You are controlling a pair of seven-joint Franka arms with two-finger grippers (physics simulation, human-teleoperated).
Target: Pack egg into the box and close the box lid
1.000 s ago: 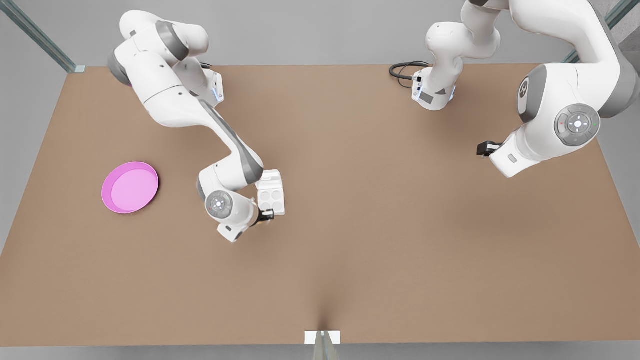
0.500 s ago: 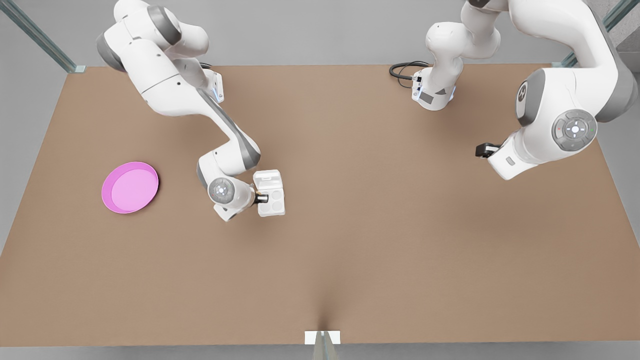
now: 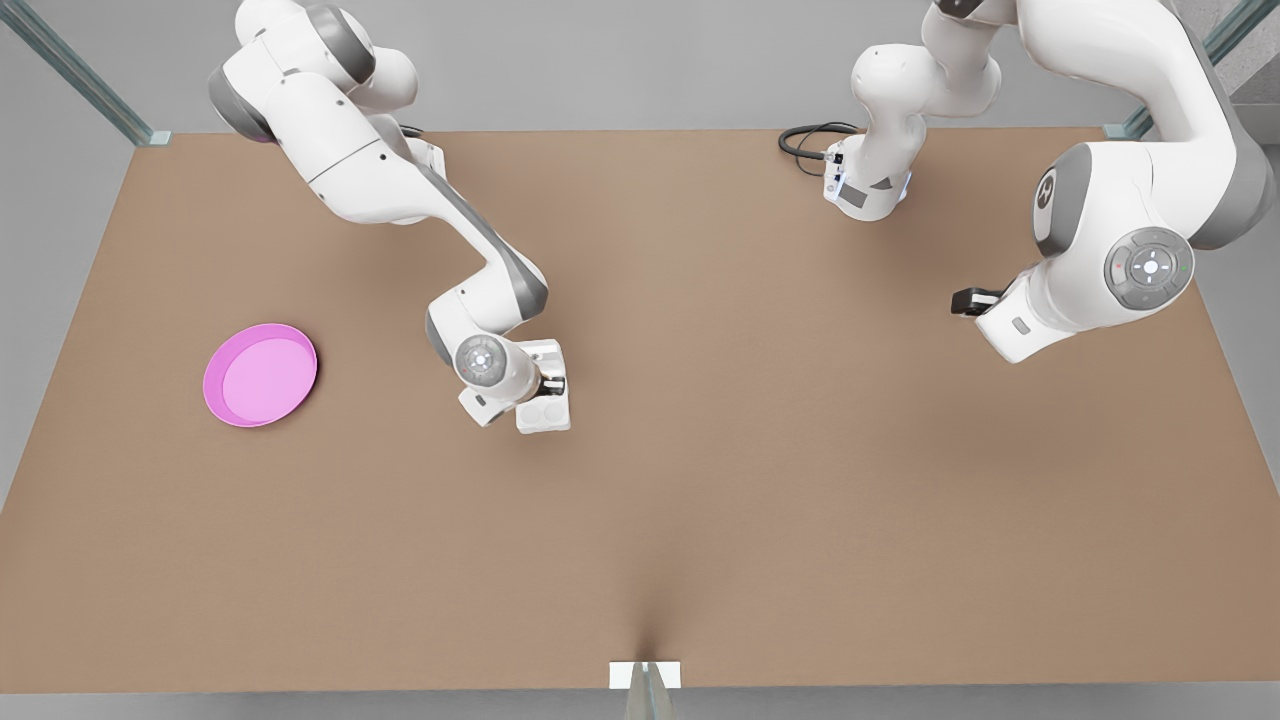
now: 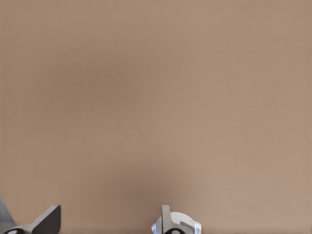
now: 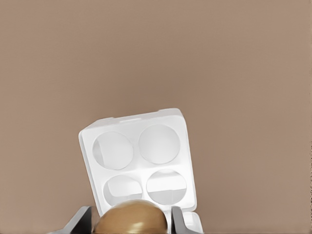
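Two fingers of the right gripper (image 5: 130, 220) clamp the egg (image 5: 129, 218) just above the box (image 5: 141, 163). Well apart from the box, the left gripper (image 3: 968, 300) waits, fingers spread, holding nothing.

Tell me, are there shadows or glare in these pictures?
Front view: soft blurry shadows on the table beneath both arms, no glare. Right wrist view: even light, the right pincer holds the egg above the box. Left wrist view: a faint dark patch on bare table.
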